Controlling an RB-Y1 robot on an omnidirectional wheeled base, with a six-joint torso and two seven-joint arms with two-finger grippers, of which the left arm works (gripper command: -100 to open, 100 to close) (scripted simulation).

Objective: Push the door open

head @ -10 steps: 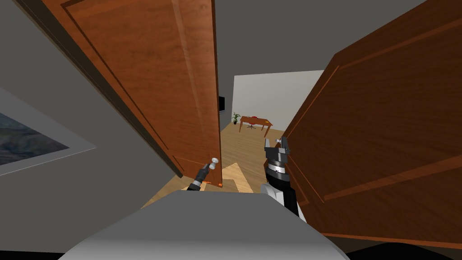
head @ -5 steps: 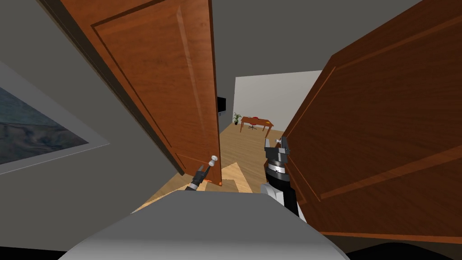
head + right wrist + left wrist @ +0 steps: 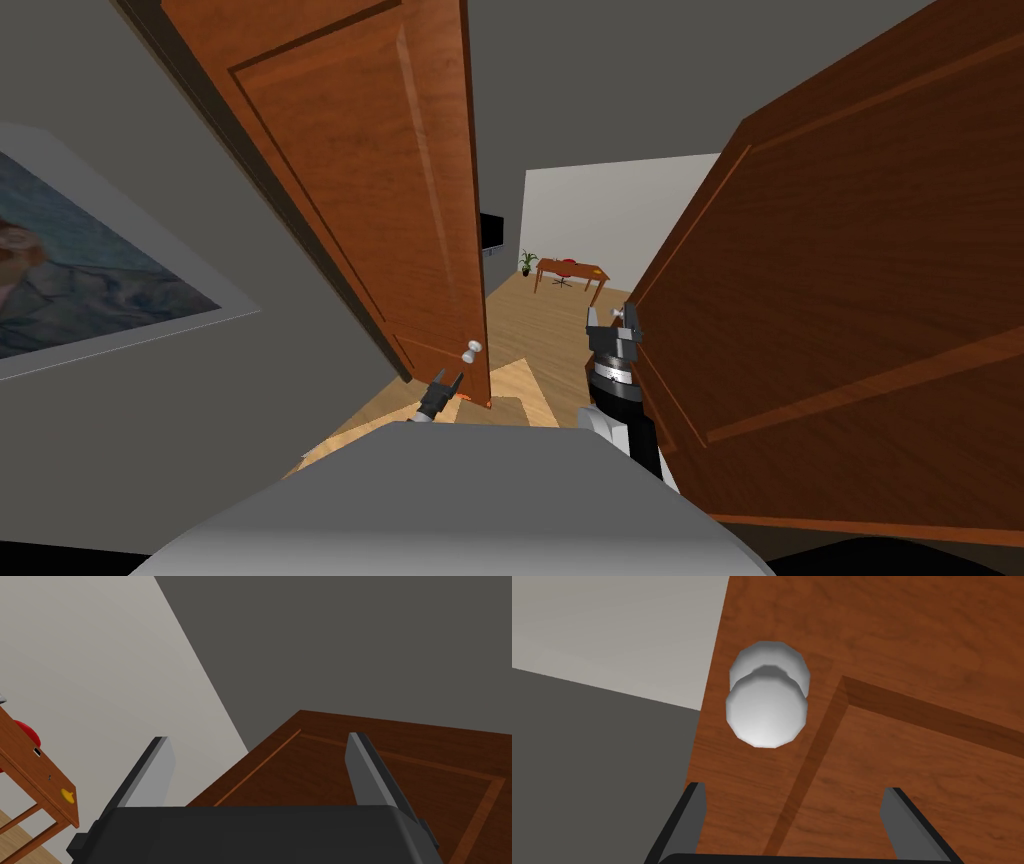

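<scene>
Two brown panelled door leaves stand ajar. The left door (image 3: 380, 170) carries a white round knob (image 3: 471, 350) near its free edge. My left gripper (image 3: 445, 383) hangs just below that knob, open. Its wrist view has the white knob (image 3: 767, 708) ahead of the left gripper (image 3: 794, 788), clear of both fingers, against the left door (image 3: 912, 651). My right gripper (image 3: 612, 318) stands open at the free edge of the right door (image 3: 850, 330), close to a small white knob (image 3: 618, 313). In its wrist view the right gripper (image 3: 257, 742) holds nothing, with the right door (image 3: 400, 776) behind.
Through the gap between the leaves runs a wooden floor (image 3: 540, 320) to a far room with a wooden table (image 3: 570, 272), a red chair and a potted plant (image 3: 527, 262). A framed picture (image 3: 90, 290) hangs on the grey wall at left. A black area lies at the bottom corners.
My left gripper has let go of the white knob, opened and drawn back below it. The left door has swung a little further open. My head view has shifted, sliding the picture rightward.
</scene>
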